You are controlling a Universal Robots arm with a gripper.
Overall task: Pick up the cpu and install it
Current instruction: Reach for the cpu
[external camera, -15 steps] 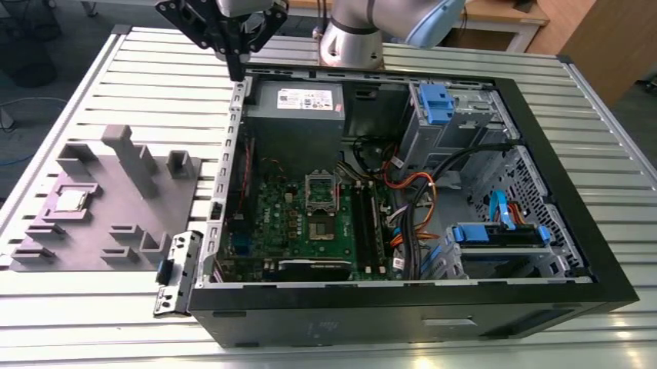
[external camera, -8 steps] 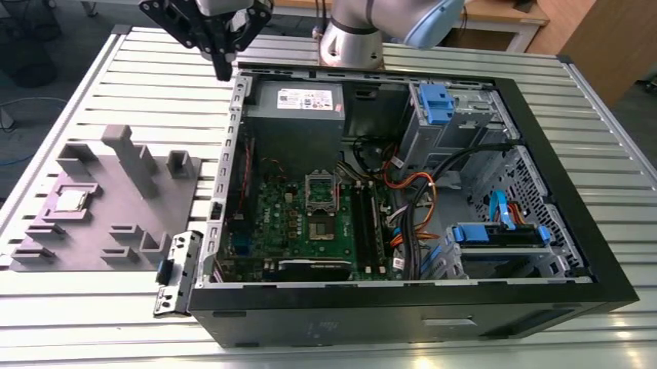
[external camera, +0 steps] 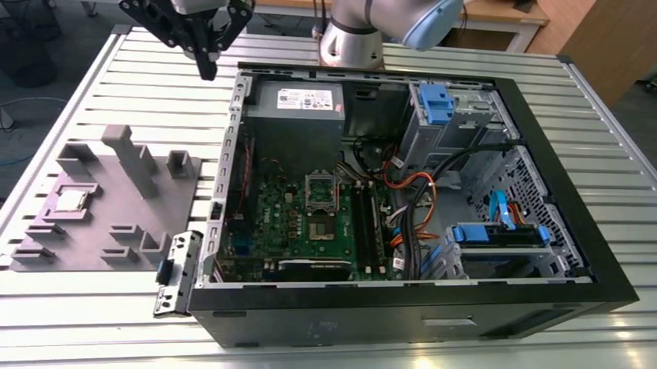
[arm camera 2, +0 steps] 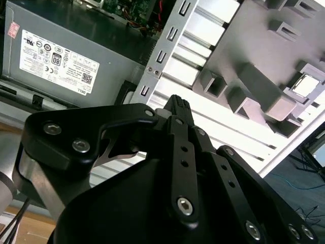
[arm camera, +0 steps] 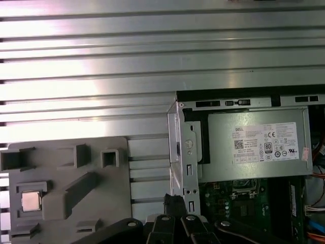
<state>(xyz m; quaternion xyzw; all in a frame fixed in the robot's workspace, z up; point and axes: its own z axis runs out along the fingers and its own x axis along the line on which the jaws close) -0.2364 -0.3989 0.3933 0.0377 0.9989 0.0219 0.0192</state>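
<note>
Over the ribbed silver aluminium tabletop [external camera: 123, 84], just outside a far corner of the open black computer case [external camera: 411, 319], I am hovering with my black jaws pointing down. They are looking clenched together on nothing (the tips are meeting in a single dark point in the exterior view). The small square cpu with its shiny silver-grey metal top [external camera: 70, 201] is lying flat in a pocket of the grey plastic moulded tray [external camera: 113, 214], well apart from me. It is sitting toward the exterior view's left and nearer that camera. Being square, it is offering no long axis, only flat edges framed by the pocket's low walls. The tray's taller grey blocks [external camera: 128, 154] are standing roughly between us. I am judging the pick as not yet begun.
</note>
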